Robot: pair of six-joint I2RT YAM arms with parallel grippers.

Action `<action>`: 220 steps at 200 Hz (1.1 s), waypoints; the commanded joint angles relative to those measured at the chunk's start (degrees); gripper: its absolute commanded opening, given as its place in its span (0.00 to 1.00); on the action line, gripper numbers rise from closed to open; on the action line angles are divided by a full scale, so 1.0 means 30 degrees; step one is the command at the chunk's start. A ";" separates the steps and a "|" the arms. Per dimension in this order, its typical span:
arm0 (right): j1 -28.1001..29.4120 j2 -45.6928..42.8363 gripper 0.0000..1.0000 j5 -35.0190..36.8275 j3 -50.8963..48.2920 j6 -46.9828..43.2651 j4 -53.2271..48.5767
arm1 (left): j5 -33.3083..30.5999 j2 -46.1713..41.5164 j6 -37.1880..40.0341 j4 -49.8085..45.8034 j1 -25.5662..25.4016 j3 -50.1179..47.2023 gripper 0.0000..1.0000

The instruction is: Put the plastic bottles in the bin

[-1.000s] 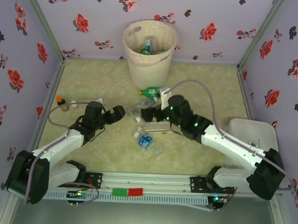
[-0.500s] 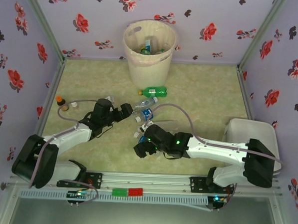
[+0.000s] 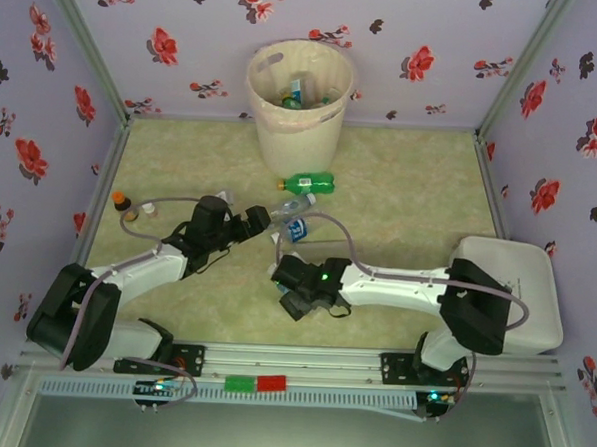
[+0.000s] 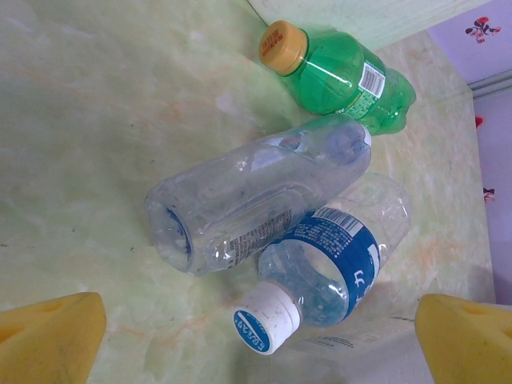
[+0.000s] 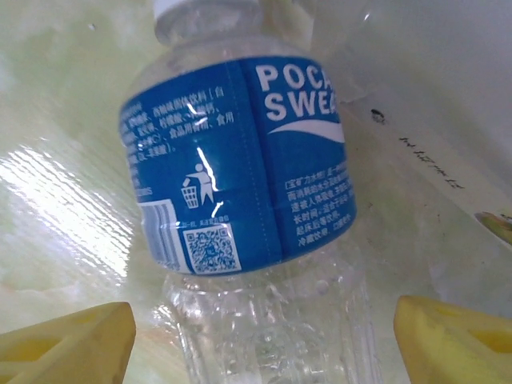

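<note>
Clear plastic blue-labelled bottle [image 5: 240,184], judged light, slippery and crushable, is straddled across its body, where it is best gripped, by the right jaws, apart like the left jaws.

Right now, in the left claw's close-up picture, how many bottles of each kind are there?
Green bottle: 1
Blue-labelled clear bottle: 1
Plain clear bottle: 1
Total: 3
</note>
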 commanded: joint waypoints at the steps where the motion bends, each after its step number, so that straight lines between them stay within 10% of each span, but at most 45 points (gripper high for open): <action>1: 0.0301 0.0763 0.82 0.0746 0.0748 -0.0962 -0.1177 | -0.0161 -0.0068 -0.0142 0.0334 -0.0155 0.0158 1.00; 129: 0.1200 0.2834 0.53 0.1338 0.1109 -0.1632 -0.1011 | -0.0249 -0.0107 -0.0009 0.0393 -0.0164 -0.0286 1.00; 220: 0.1163 -0.3393 0.43 0.2294 -0.2176 -0.1269 0.4547 | -0.1235 -0.1061 0.0663 -0.0365 -0.0145 -0.0265 1.00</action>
